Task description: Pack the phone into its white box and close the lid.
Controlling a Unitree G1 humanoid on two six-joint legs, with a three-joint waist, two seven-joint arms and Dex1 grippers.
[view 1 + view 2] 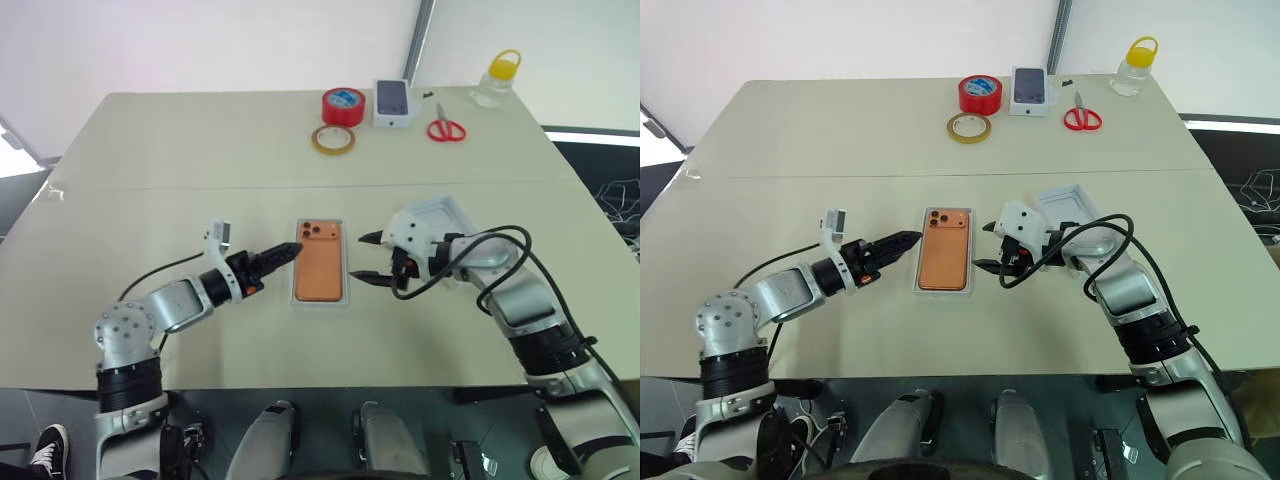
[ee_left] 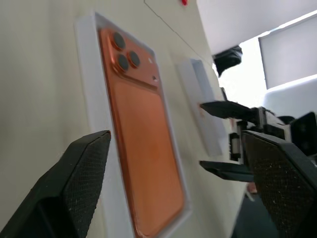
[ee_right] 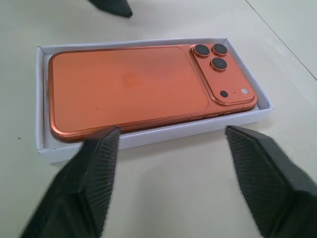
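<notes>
Orange phone (image 3: 133, 84) lies camera-side up inside white box (image 3: 148, 136).

No legible text or labels anywhere

lab-like test setup: plain beige bench (image 1: 200, 160), white walls, tape rolls (image 1: 343, 105), scissors (image 1: 446, 130), loose cables (image 1: 620, 195) on floor.

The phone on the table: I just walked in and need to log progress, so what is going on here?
The phone lies camera side up inside the white box at mid table. The left pincer and right pincer sit open on either side of the box, gripping nothing. The lid is not on yet; it rests on the table behind the right pincer. Tape rolls, scissors, a small carton and a bottle sit at the far edge.
</notes>
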